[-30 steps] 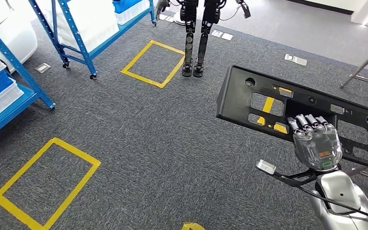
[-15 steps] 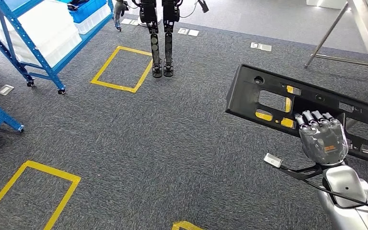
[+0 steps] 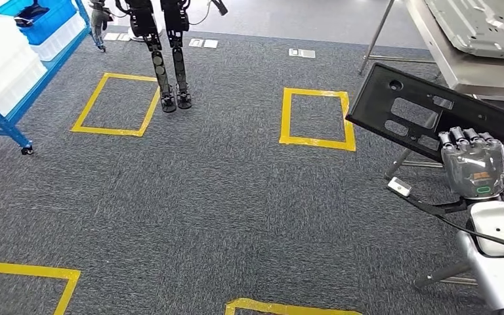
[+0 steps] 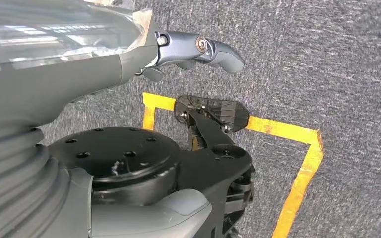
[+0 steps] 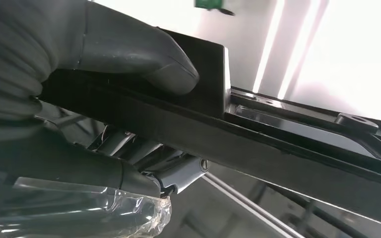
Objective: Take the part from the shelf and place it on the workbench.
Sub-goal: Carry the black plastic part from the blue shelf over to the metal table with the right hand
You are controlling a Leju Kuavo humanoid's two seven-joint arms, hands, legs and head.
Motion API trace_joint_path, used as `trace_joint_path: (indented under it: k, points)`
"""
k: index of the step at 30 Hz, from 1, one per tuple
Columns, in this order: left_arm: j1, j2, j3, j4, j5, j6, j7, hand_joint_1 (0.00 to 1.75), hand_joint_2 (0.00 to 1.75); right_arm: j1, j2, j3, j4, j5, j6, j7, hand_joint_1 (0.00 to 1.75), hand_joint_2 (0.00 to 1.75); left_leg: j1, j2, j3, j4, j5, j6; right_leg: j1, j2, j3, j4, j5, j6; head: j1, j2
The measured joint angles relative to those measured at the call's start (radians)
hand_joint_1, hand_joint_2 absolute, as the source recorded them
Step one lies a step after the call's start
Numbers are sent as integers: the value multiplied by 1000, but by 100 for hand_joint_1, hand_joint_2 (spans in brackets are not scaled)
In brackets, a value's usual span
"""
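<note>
The part is a long black plastic panel (image 3: 371, 105) with several cut-outs, held tilted in the air at the right of the head view. My right hand (image 3: 476, 164) grips its near long edge from below, fingers curled over the rim. In the right wrist view the thumb (image 5: 129, 49) presses on the panel's black edge (image 5: 278, 148). The workbench (image 3: 472, 79) stands just beyond the panel at the top right, and a grey metal sheet part (image 3: 482, 26) lies on it. My left hand (image 4: 193, 49) hangs over the carpet and holds nothing.
Another robot's legs (image 3: 167, 59) stand at the far left-centre. A blue shelf (image 3: 6, 118) with white bins (image 3: 0, 65) is at the left edge. Yellow tape squares (image 3: 315, 141) mark the grey carpet. The workbench's slanted legs (image 3: 377, 33) reach the floor near my right arm.
The camera has turned to the right: shelf, other robot and tape squares slid left and the workbench came into view. My right hand keeps its grip on the panel.
</note>
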State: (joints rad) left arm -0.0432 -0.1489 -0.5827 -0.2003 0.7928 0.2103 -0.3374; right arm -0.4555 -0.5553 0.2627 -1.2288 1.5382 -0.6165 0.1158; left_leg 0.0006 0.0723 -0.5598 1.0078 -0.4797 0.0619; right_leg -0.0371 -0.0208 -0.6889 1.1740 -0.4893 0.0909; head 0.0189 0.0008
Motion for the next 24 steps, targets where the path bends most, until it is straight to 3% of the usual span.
trace_joint_path:
  k: [1, 3, 5, 6, 8, 10, 12, 13, 14, 16, 17, 19, 20, 21, 22, 24]
  points:
    - [-1, 1, 0, 0, 2, 0, -1, 0, 175, -17, 0, 3, 15, 0, 1, 6, 175, 175, -3, 11, 2, 1, -4, -5, 0, -30, 42, -76, 24, 5, 1, 0]
    - [-2, 3, 0, 0, 6, 0, -3, 0, 175, -46, 1, 8, 44, 0, 1, 16, 175, 175, -11, 30, 8, 3, -11, -16, 8, -65, 88, -162, 50, -4, -1, 0]
    - [-3, 5, 0, 0, 10, 1, -5, 0, 175, -63, 1, 10, 69, -1, 1, 20, 175, 175, -14, 50, 13, 2, -17, -25, 15, -47, 88, -168, 53, -22, -5, 0]
    - [-3, 6, 0, 0, 12, 1, -5, 0, 175, -68, 0, 10, 78, -1, 1, 20, 175, 175, -11, 49, 13, 6, -22, -30, 10, -35, 87, -168, 54, -29, -6, 0]
    - [-4, 6, 0, 0, 14, 1, -7, 0, 175, -80, 0, 12, 91, -2, 0, 23, 175, 175, -2, 4, -4, 52, -57, -38, 3, -11, 88, -170, 57, -48, -8, 0]
    - [-2, 7, 0, 0, 15, 1, -8, 0, 175, -96, 3, 15, 104, -2, 0, 29, 175, 175, 3, -57, -63, 180, -124, -41, 5, 14, 88, -170, 58, -62, -11, 0]
    - [-1, 9, 0, 0, 20, -3, -8, 0, 175, -111, 9, 19, 126, -3, 0, 32, 175, 175, 3, -75, -128, 298, -161, -39, 11, 43, 88, -169, 57, -65, -13, 0]
    - [-1, 10, 0, 0, 23, -9, -8, 0, 175, -121, 11, 21, 142, -6, 0, 31, 175, 175, 3, -76, -141, 309, -150, -37, 13, 59, 89, -168, 57, -65, -13, 0]
    - [-1, 12, 0, 0, 27, -17, -8, 0, 175, -133, 13, 23, 160, -11, -2, 28, 175, 175, 3, -79, -133, 278, -118, -35, 14, 74, 90, -167, 57, -65, -13, 0]
    - [-3, 17, 0, 0, 34, -38, -8, 0, 175, -167, 17, 30, 203, -24, -5, 18, 175, 175, 6, -109, -80, 143, -38, -30, 15, 103, 89, -163, 57, -64, -13, 0]
    - [-4, 20, 0, 0, 37, -47, -9, 0, 175, -187, 21, 35, 225, -30, -6, 13, 175, 175, 8, -126, -56, 84, -11, -29, 16, 117, 87, -161, 57, -63, -12, 0]
    - [-7, 25, 1, 0, 42, -58, -9, 0, 175, -219, 27, 44, 263, -37, -6, 8, 175, 175, 5, -139, -36, 37, 2, -25, 19, 141, 78, -162, 62, -55, -12, 0]
    - [-10, 27, 1, 0, 44, -60, -9, 0, 175, -228, 29, 47, 277, -38, -6, 6, 175, 175, 2, -126, -34, 32, 6, -21, 19, 151, 75, -165, 66, -49, -12, 0]
    - [-12, 28, 1, -1, 45, -62, -9, 0, 175, -234, 29, 50, 289, -39, -6, 5, 175, 175, 1, -114, -31, 26, 11, -14, 18, 149, 70, -165, 67, -43, -12, 0]
    - [-13, 30, 1, -1, 45, -62, -9, 0, 175, -238, 27, 52, 299, -39, -6, 3, 175, 175, 1, -104, -28, 18, 16, -6, 19, 130, 62, -156, 62, -40, -12, 0]
    - [-14, 31, 1, -1, 46, -65, -9, 0, 175, -249, 28, 57, 316, -42, -7, 0, 175, 175, 3, -82, -25, 6, 24, 5, 21, 69, 23, -82, 27, -42, -7, 0]
